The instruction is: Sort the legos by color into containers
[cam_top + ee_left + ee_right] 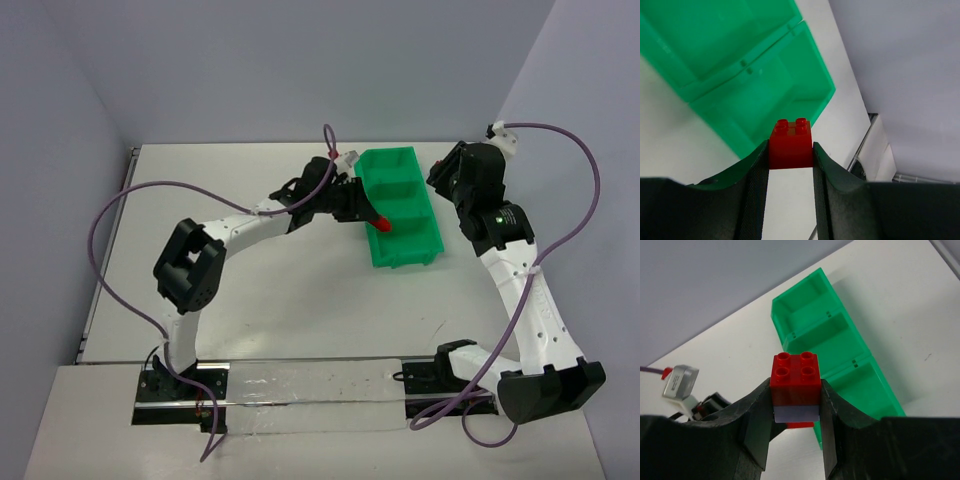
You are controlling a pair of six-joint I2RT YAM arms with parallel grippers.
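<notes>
At tray (410, 205) rim, red brick (381, 224)

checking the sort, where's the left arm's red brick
Top view: the red brick is pinched in the left gripper at the left edge of the green tray.

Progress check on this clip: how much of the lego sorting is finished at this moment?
Done: nothing yet; all three compartments of the green tray look empty. In hand: the left gripper is shut on a red brick right by the tray's wall, and the right gripper is shut on a red-on-lavender stack. Left: both drops, the left gripper's red brick first. No other bricks are in view.
</notes>
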